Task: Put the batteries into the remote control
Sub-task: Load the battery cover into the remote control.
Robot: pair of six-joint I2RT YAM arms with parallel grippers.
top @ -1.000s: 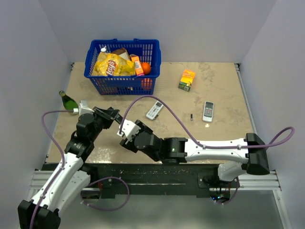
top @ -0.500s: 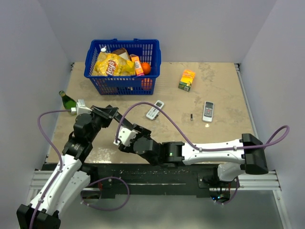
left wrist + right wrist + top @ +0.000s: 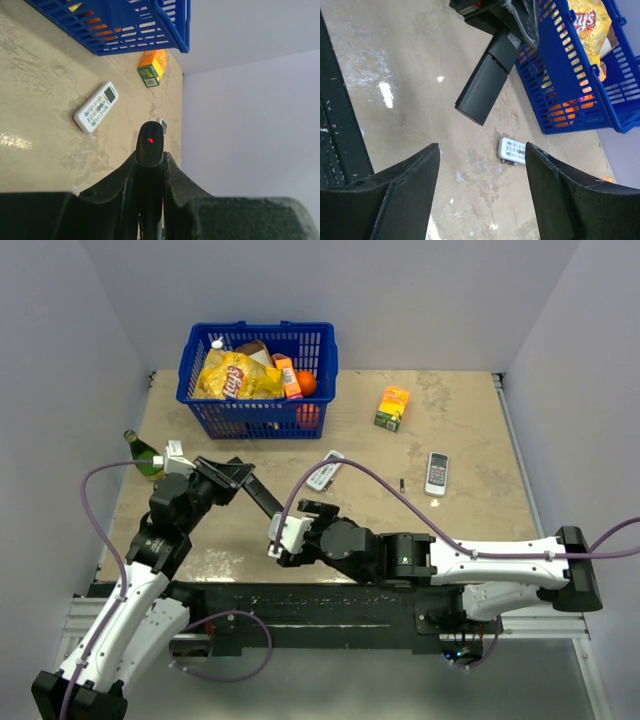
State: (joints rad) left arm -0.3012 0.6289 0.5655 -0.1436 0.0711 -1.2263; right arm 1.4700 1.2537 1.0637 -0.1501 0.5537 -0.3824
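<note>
One black remote [image 3: 265,500], two white remotes [image 3: 324,471] [image 3: 437,473], one battery [image 3: 401,483], one basket [image 3: 258,400], one green bottle [image 3: 143,453].

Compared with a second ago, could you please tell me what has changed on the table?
The right gripper, open and empty, drew back from the left gripper upward and rightward. The left gripper stays shut on the remote control, which points toward the right gripper. The loose battery, the screened white remote, the other white remote and the basket have not moved.
</note>
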